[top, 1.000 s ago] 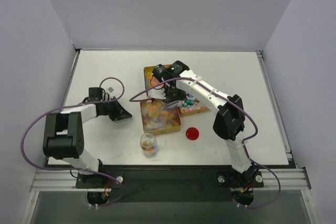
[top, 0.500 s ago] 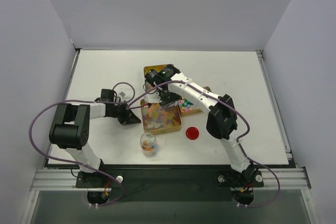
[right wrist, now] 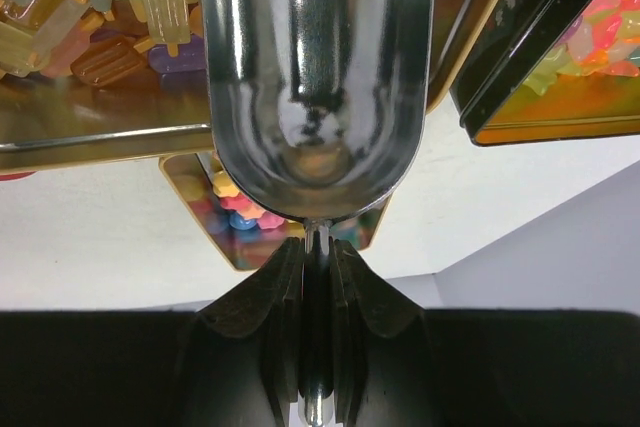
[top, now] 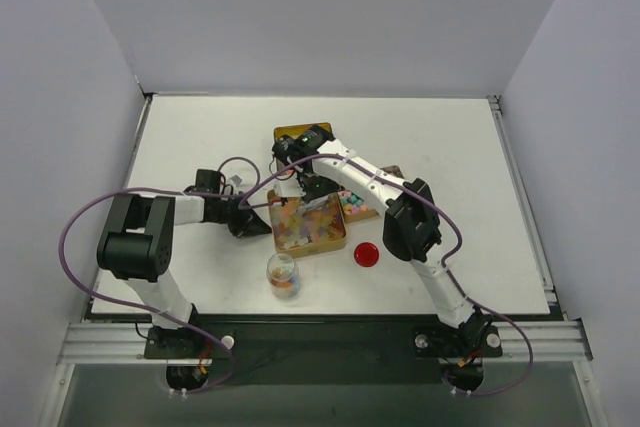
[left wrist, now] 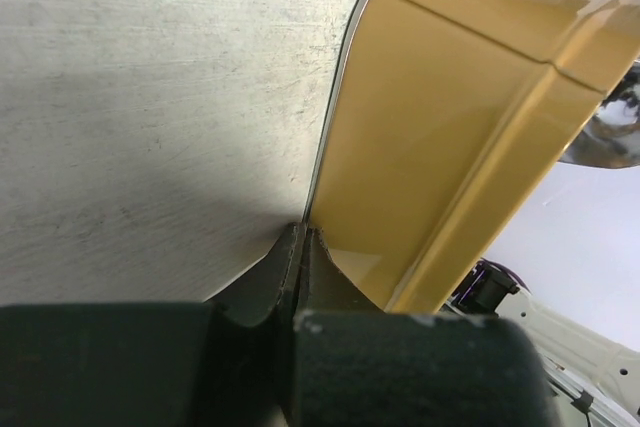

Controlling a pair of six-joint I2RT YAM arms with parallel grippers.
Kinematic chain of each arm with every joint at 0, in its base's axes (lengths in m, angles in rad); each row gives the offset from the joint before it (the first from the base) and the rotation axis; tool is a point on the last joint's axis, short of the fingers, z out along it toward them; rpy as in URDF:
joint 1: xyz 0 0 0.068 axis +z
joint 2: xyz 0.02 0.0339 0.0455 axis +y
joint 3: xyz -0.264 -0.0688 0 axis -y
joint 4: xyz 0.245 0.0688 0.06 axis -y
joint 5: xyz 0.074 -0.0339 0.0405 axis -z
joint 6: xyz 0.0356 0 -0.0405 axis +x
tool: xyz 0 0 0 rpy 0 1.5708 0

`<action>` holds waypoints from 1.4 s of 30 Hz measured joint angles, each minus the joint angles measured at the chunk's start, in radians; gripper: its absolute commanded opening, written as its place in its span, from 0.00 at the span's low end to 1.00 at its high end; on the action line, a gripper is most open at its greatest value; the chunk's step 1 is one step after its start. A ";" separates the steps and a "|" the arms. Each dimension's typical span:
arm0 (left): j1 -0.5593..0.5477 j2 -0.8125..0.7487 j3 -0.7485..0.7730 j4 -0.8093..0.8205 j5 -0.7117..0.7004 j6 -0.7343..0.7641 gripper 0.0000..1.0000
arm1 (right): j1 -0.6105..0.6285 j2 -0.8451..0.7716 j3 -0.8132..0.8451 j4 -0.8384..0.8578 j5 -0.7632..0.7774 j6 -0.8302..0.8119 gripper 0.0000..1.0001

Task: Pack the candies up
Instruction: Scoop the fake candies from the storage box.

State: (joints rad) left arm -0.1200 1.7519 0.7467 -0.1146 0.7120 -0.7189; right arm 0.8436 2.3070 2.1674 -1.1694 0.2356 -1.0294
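Now R pincer (right wrist: 316, 243) clamps shiny steel scoop (right wrist: 316, 67); L pincer (left wrist: 300, 239) closed against smooth gold tin (left wrist: 430, 127).

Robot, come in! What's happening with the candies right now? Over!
Left gripper shut against tin side. Right gripper shut on scoop, looks empty, above candies. Path to jar clear. Over.

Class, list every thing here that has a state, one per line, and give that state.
front tin: open, candies inside
scoop: empty
left gripper: shut against the front tin's side
right gripper: shut on the scoop's handle
jar: upright, open, partly filled
red lid: off, lying on the table
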 measured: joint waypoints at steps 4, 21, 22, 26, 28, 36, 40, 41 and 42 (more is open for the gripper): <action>-0.001 0.002 0.000 0.007 0.000 -0.007 0.00 | -0.002 0.000 0.000 0.006 0.000 -0.026 0.00; 0.001 0.023 0.008 0.031 0.019 -0.033 0.00 | 0.112 -0.008 -0.190 0.087 -0.051 -0.186 0.00; 0.002 0.025 0.010 0.031 0.019 -0.033 0.00 | 0.112 -0.009 -0.191 0.092 -0.054 -0.194 0.00; 0.007 0.033 0.019 0.045 0.021 -0.039 0.00 | 0.105 -0.027 -0.219 0.126 -0.098 -0.222 0.00; 0.010 0.038 0.026 0.061 0.025 -0.047 0.00 | 0.100 -0.047 -0.241 0.148 -0.133 -0.232 0.00; 0.017 0.049 0.043 0.140 0.078 -0.101 0.00 | 0.107 -0.108 -0.315 0.251 -0.272 -0.228 0.00; 0.018 0.049 0.043 0.164 0.090 -0.121 0.00 | 0.115 -0.108 -0.330 0.277 -0.298 -0.197 0.00; 0.018 0.049 0.043 0.167 0.092 -0.125 0.00 | 0.115 -0.108 -0.330 0.280 -0.302 -0.188 0.00; 0.018 0.048 0.043 0.169 0.094 -0.129 0.00 | 0.115 -0.108 -0.330 0.284 -0.304 -0.176 0.00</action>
State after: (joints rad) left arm -0.1020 1.8004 0.7895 0.0544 0.8059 -0.8474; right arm 0.9585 2.1990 1.8378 -0.8852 -0.0685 -1.2053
